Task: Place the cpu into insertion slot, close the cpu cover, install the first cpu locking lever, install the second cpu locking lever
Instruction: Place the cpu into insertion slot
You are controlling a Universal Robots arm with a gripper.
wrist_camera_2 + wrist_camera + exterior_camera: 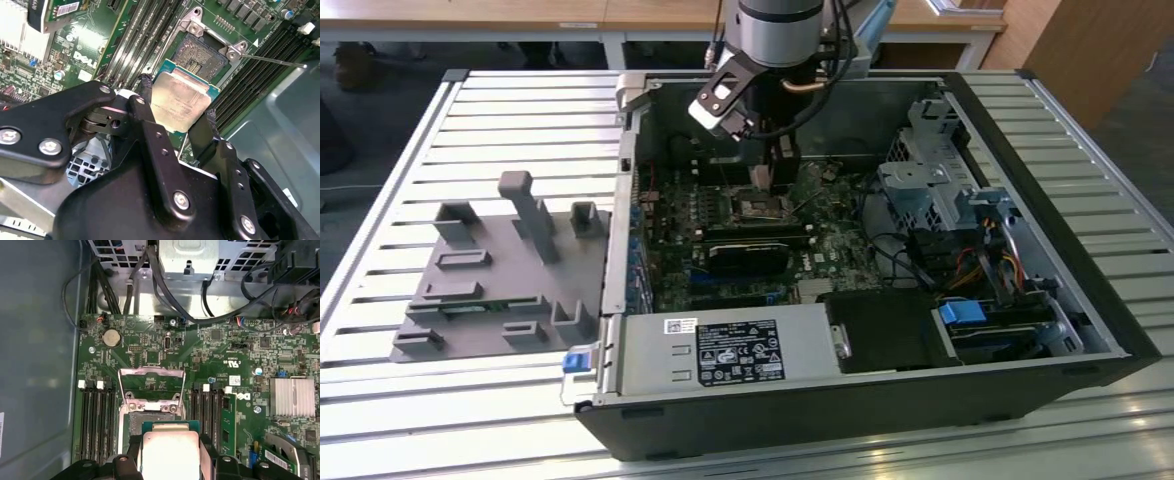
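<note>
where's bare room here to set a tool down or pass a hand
Free: the slatted metal table between the grey plastic fixture tray and the table's far edge, and the strip before the tray. Crowded: inside the open black computer case, where the gripper holds the silver-topped square cpu.

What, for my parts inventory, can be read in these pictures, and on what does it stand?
Nothing quotable but "DELL".
White label on the power supply: print too small to read.
Motherboard: a white maker's logo, "DELL", plus tiny white markings, unreadable.
Metal top of the cpu: no readable marking.
</note>
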